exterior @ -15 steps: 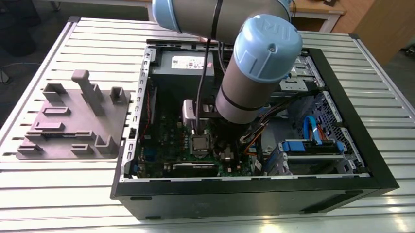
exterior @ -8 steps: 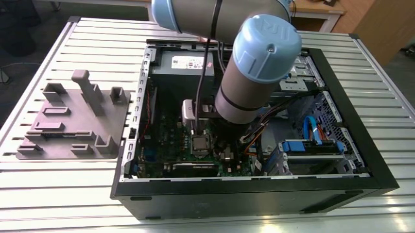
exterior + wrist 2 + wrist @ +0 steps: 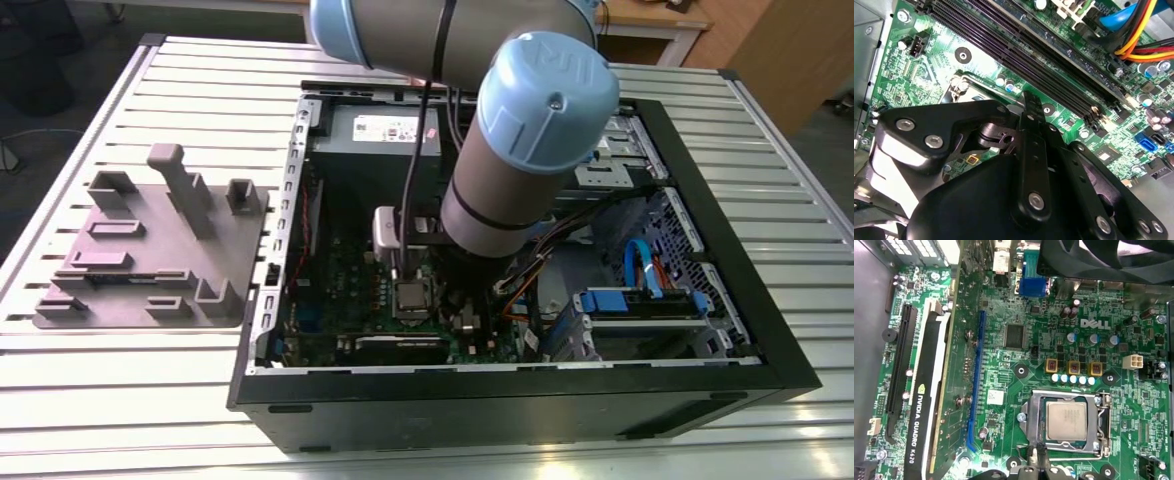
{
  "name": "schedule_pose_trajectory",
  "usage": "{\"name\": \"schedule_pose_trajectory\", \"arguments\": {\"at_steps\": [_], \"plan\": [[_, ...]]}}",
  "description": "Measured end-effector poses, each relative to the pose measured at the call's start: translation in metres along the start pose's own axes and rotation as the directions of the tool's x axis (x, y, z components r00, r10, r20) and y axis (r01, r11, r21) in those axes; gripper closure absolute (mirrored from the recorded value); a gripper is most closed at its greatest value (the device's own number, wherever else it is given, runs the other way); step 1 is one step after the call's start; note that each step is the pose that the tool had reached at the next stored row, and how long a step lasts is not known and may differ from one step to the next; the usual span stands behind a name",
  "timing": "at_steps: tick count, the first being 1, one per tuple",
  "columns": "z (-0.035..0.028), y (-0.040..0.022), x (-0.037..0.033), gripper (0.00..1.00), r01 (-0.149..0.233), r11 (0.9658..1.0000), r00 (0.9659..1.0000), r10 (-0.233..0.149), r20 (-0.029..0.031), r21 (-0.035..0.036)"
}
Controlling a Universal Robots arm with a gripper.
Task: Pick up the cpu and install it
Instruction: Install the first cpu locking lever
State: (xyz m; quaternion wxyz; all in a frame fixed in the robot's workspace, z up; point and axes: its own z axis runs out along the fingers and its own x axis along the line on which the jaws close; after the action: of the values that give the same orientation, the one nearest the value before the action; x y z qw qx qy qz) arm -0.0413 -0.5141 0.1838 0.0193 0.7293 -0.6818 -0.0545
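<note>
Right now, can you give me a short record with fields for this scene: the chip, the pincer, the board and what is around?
cpu: small square chip with silver-grey metal top, lying inside the metal socket frame
pincer: black pincer, just over the socket frame's edge, beside the cpu
board: green motherboard inside the open black computer case
nearby: long black RAM slots; black graphics card
outside case: grey moulded tray on the slatted table
</note>
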Motion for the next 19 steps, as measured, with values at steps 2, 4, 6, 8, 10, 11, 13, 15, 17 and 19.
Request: {"name": "schedule_pose_trajectory", "arguments": {"at_steps": [2, 4, 6, 8, 10, 11, 13, 15, 17, 19], "plan": [[-0.0010, 0.0001, 0.0000, 0.90, 0.000, 1.0000, 1.0000, 0.000, 0.0023, 0.0005], [-0.0031, 0.0002, -0.0004, 0.90, 0.001, 1.0000, 1.0000, -0.001, 0.0050, 0.0013], [-0.0054, 0.0005, -0.0005, 0.90, 0.001, 1.0000, 1.0000, -0.001, 0.0055, 0.0015], [-0.0069, 0.0008, -0.0003, 0.90, 0.001, 1.0000, 1.0000, -0.001, 0.0042, 0.0012], [-0.0076, 0.0008, -0.0004, 0.90, 0.001, 1.0000, 1.0000, -0.001, 0.0042, 0.0011], [-0.0083, 0.0009, -0.0004, 0.90, 0.001, 1.0000, 1.0000, -0.001, 0.0040, 0.0011], [-0.0102, 0.0011, -0.0005, 0.90, 0.001, 1.0000, 1.0000, -0.001, 0.0040, 0.0011], [-0.0133, 0.0014, -0.0007, 0.90, 0.001, 1.0000, 1.0000, -0.001, 0.0039, 0.0011], [-0.0173, 0.0018, -0.0009, 0.90, 0.001, 1.0000, 1.0000, -0.001, 0.0041, 0.0011], [-0.0208, 0.0022, -0.0011, 0.90, 0.001, 1.0000, 1.0000, -0.001, 0.0040, 0.0011]]}}
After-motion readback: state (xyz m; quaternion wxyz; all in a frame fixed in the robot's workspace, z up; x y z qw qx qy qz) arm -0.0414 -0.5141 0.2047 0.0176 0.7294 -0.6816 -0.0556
